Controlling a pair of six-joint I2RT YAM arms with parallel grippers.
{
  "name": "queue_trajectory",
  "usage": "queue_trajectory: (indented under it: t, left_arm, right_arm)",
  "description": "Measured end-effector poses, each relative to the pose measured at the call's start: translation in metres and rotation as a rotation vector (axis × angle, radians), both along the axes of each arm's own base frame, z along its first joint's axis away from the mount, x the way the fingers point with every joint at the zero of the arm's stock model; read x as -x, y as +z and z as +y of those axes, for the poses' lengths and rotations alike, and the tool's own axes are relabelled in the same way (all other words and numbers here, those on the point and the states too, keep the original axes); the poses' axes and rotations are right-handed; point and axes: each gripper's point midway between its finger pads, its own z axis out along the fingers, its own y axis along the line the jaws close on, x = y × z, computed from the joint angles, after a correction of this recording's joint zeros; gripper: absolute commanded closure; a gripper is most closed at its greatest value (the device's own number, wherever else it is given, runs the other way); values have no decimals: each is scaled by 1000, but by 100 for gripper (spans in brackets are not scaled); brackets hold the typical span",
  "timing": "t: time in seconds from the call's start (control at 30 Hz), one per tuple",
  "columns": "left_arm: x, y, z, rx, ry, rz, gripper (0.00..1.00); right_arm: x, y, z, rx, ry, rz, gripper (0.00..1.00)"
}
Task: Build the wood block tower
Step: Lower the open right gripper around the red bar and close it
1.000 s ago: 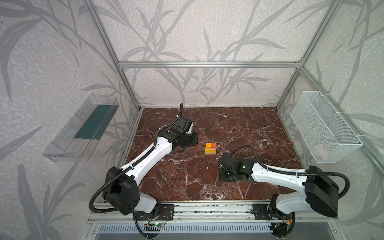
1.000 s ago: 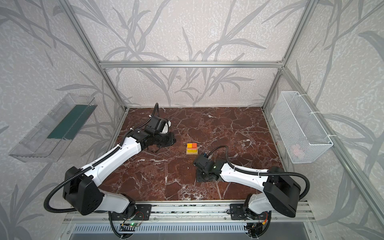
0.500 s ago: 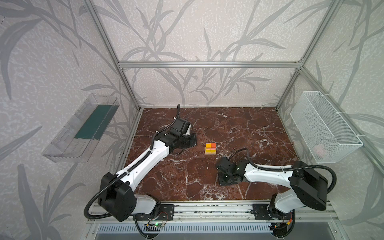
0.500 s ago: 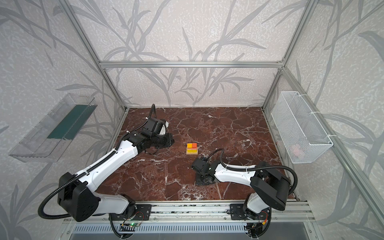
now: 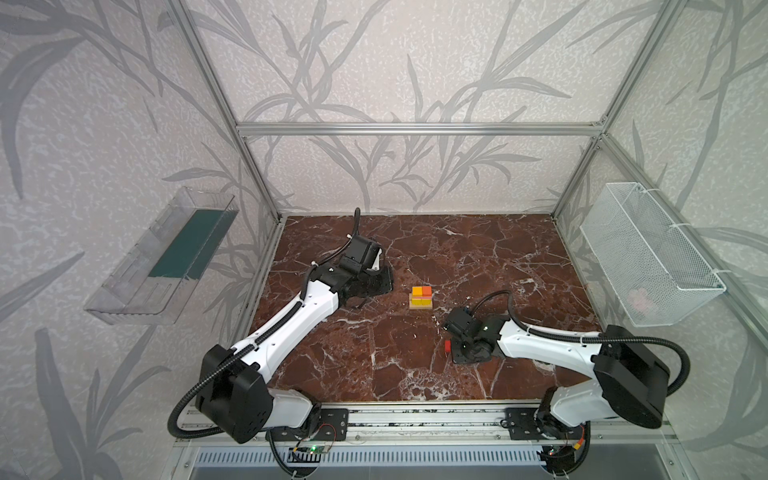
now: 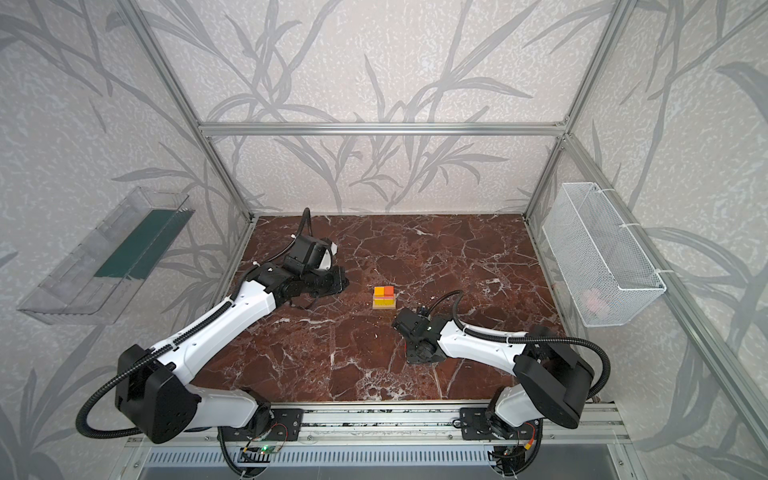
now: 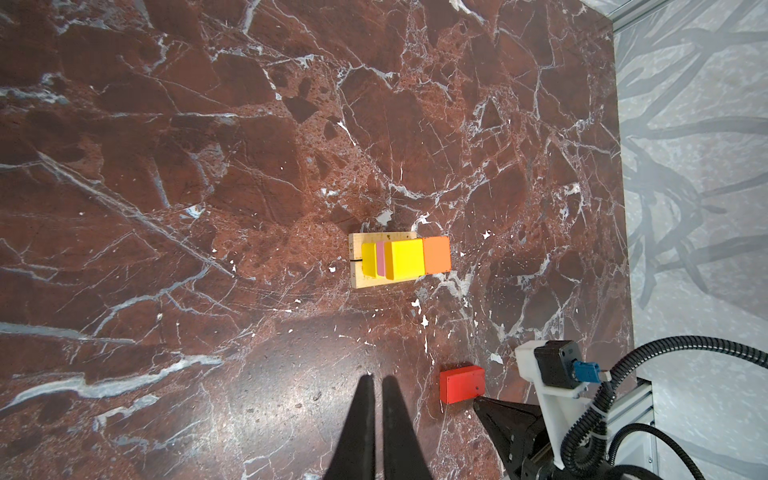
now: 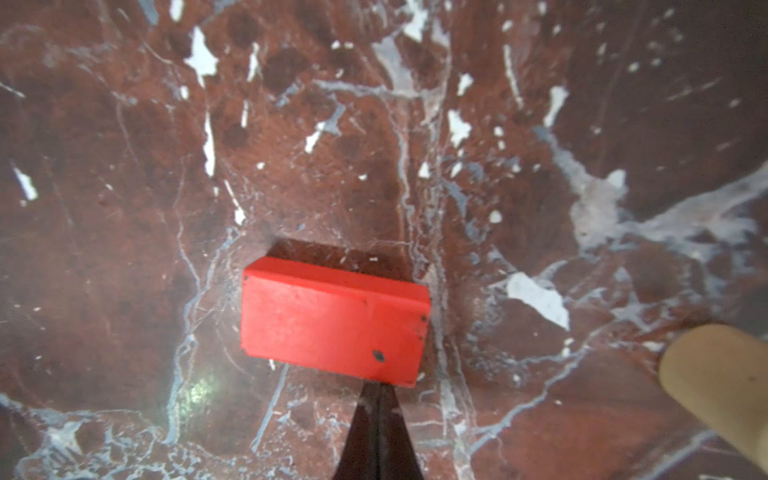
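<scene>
Top views both show the tower (image 5: 420, 298) at mid surface (image 5: 478, 257): tan plank base (image 5: 420, 306), yellow, orange, pink blocks (image 5: 417, 291). Nearer and right, a red brick (image 5: 447, 345) lies flat. Left wrist view: left end effector (image 7: 376, 380) closed, empty; brick's long axis runs left to right. Right wrist view: right end effector (image 8: 377, 388) closed, tips at the brick's edge; tan cylinder (image 8: 719, 374) nearby.

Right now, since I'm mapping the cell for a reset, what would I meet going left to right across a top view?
Clear wall tray → left gripper → tower → red brick → wire basket.
</scene>
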Motion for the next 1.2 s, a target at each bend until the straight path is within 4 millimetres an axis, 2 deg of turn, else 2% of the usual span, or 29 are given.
queue_trajectory:
  t: [0.1, 0.3, 0.47, 0.6, 0.8, 1.03, 1.2]
  left_arm:
    - [0, 0, 0, 0, 0, 0, 93]
    - [0, 0, 1, -4, 3, -2, 93]
    - [-1, 0, 3, -13, 13, -12, 93]
    - [-1, 2, 6, -19, 16, -22, 93]
    - [0, 2, 7, -26, 14, -28, 93]
    - [-1, 2, 7, -29, 9, -31, 93]
    - [-1, 2, 8, -31, 7, -33, 93]
  right_arm:
    - [-2, 6, 0, 12, 10, -5, 99]
    - [0, 25, 5, 4, 36, -56, 48]
    - [-3, 32, 18, 15, 52, -76, 29]
    - [-6, 23, 25, 51, 43, -62, 17]
    - [-11, 12, 22, 104, 10, -56, 12]
    - [-16, 13, 22, 104, -48, -82, 13]
    - [-18, 7, 21, 112, -79, -76, 15]
